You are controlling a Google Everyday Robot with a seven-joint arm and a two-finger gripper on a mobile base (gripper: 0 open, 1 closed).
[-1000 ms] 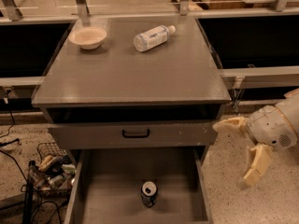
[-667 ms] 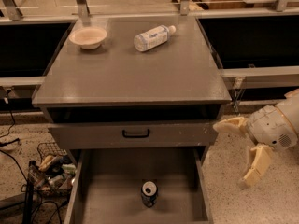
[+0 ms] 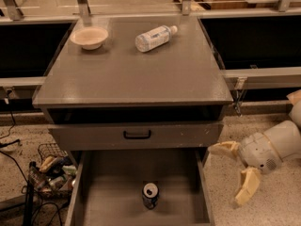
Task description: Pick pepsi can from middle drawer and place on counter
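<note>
The pepsi can [image 3: 150, 195] stands upright on the floor of the open middle drawer [image 3: 113, 197], near its middle, silver top showing. The counter [image 3: 131, 74] is the grey top of the cabinet above. My gripper [image 3: 233, 175] hangs to the right of the drawer, outside its right wall, level with the can and well apart from it. Its two cream fingers [image 3: 247, 186] are spread apart and hold nothing.
On the counter, a white bowl [image 3: 89, 36] sits at the back left and a clear bottle [image 3: 155, 37] lies on its side at the back middle. A closed drawer front with a black handle [image 3: 137, 134] is above the open drawer. A wire basket of items [image 3: 49, 171] stands on the floor at left.
</note>
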